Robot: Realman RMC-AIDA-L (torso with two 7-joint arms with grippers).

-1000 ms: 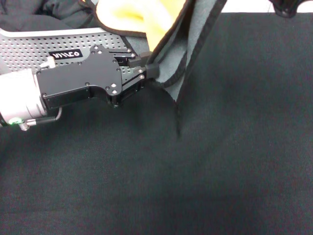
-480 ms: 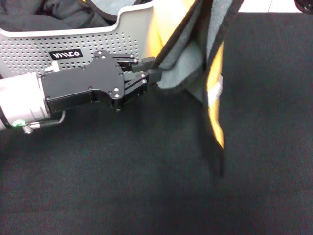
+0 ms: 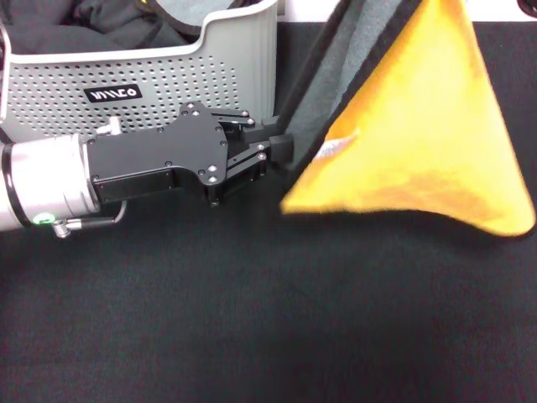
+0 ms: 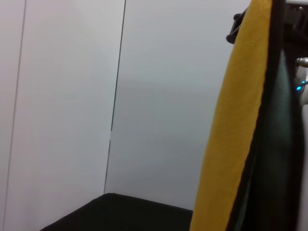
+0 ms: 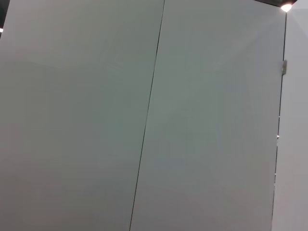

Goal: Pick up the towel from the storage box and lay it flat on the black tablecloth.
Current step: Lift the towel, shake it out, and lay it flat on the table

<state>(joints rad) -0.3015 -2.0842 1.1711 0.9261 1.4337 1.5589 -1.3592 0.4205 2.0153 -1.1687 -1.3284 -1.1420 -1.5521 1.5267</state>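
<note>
Left gripper (image 3: 281, 144) reaches in from the left over the tablecloth (image 3: 268, 319), just in front of the box (image 3: 143, 80), with its black fingers (image 3: 277, 147) part open beside the dark-edged border of the towel (image 3: 419, 143). That towel hangs in the air above the cloth, out of the box and spread into a broad triangle: the orange-yellow face is toward the head camera, the grey-green face shows as a strip along its left side, and a small white tag (image 3: 333, 148) sits near the dark edge. Its upper end runs out of the head view, where the right gripper holds it up. Seen from the left wrist, the towel (image 4: 236, 134) falls as a long orange band with a black edge against a pale wall (image 4: 62, 96). Dark cloths (image 3: 109, 21) lie inside the box, which stands on the tablecloth at the far left. Right gripper is visible only at the top right of the left wrist view; its wrist camera sees only the wall (image 5: 144, 115).
</note>
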